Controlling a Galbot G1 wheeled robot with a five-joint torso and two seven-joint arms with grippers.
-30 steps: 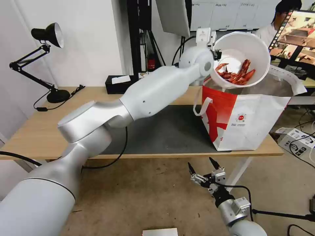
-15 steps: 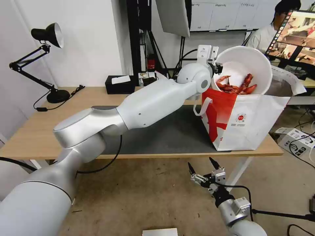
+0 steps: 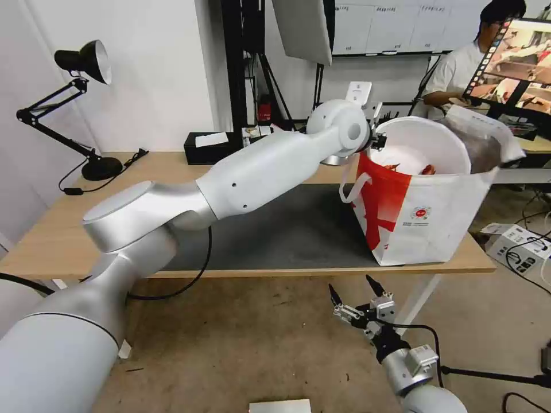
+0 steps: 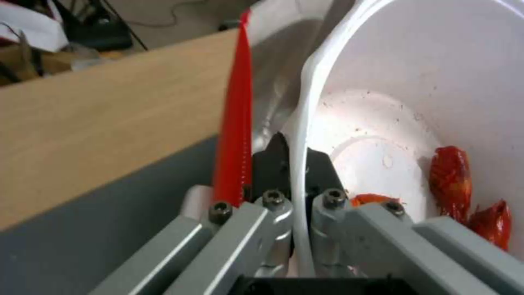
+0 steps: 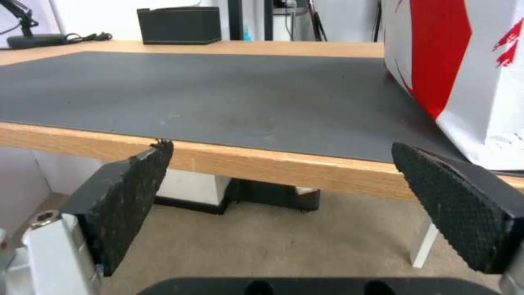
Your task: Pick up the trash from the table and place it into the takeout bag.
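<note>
The white bowl (image 3: 427, 143) sits tilted in the mouth of the takeout bag (image 3: 427, 215), its lower part below the bag's rim. My left gripper (image 3: 376, 139) is shut on the bowl's left rim, right at the bag's red edge. The left wrist view shows the left gripper (image 4: 299, 166) clamping the thin rim, with red shell scraps (image 4: 450, 182) lying inside the bowl (image 4: 404, 82). In front of the table (image 3: 63, 229), at about the height of its top, my right gripper (image 3: 353, 289) hangs open with nothing in it. Its two black pads (image 5: 131, 196) stand wide apart.
The bag stands at the right end of the dark grey mat (image 3: 287, 229), close to the table's front corner. A black tissue box (image 3: 209, 148) and a desk lamp (image 3: 86, 63) are at the back. Cables and a white box (image 3: 516, 241) lie on the floor to the right.
My left arm has lowered the bowl from above the bag's opening down into it, so most of the scraps are now behind the bag's wall. The right arm has not moved.
</note>
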